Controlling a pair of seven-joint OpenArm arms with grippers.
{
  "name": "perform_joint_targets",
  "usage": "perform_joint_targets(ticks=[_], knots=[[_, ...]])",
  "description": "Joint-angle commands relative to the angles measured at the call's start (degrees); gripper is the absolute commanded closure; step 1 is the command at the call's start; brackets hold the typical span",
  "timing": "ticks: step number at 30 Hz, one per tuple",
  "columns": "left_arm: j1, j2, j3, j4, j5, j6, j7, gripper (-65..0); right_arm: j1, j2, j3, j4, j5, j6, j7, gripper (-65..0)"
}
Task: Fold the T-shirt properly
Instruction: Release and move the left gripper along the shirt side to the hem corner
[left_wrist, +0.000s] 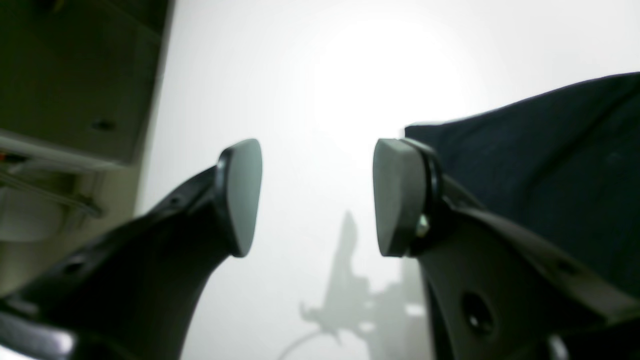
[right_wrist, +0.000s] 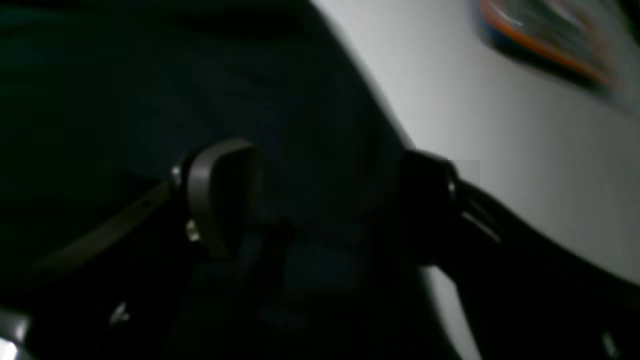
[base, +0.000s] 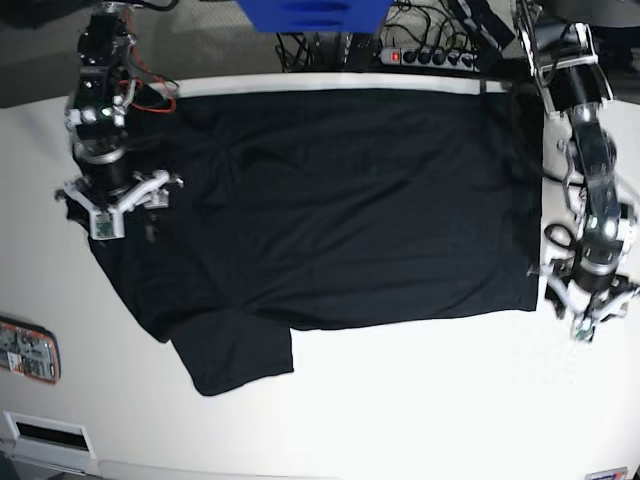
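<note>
- The desk is white and carries the T-shirt, which lies spread nearly flat across its far half, hem side toward the left arm, one sleeve sticking out toward the near edge.
- The T-shirt looks light, limp and thin. It should drape and wrinkle when lifted, so I judge the best holds are pinches at corners and seams: the hem corner and the shoulder edge.
- The right tool hovers over the shirt's collar-side edge, its jaws spread wide with dark cloth beneath them, and I see nothing pinched.
- The left tool stands parted about halfway, empty, over bare desk just beside the hem corner.
</note>
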Motion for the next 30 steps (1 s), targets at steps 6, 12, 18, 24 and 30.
perform_joint_targets(ticks=[6, 12, 18, 24, 30], knots=[[-14.5, -2.6, 1.0, -18.9, -13.0, -3.4, -4.7, -32.6, 2.5, 0.9, -5.2, 1.1, -0.5, -0.9, 0.3, -44.4], [-20.8, -7.2, 1.4, -38.1, -24.0, -7.9, -5.5, -32.6, 2.6, 0.9, -7.5, 1.1, -0.5, -0.9, 0.3, -44.4], [-18.7, -8.7, 1.4, -43.2, -24.0, -12.1, -5.7, -32.6, 2.6, 0.9, -7.5, 1.0, -0.5, -0.9, 0.3, -44.4], [-15.5, -9.3, 5.8, -51.2, -24.0, -13.1, -16.6, -32.6, 2.5, 0.9, -7.8, 1.1, -0.5, -0.9, 0.3, -44.4], [-15.2, -9.7, 9.6, -59.2, -24.0, -13.1, -25.0, -32.6, 2.3, 0.9, -7.7, 1.1, -0.5, -0.9, 0.6, -44.4]])
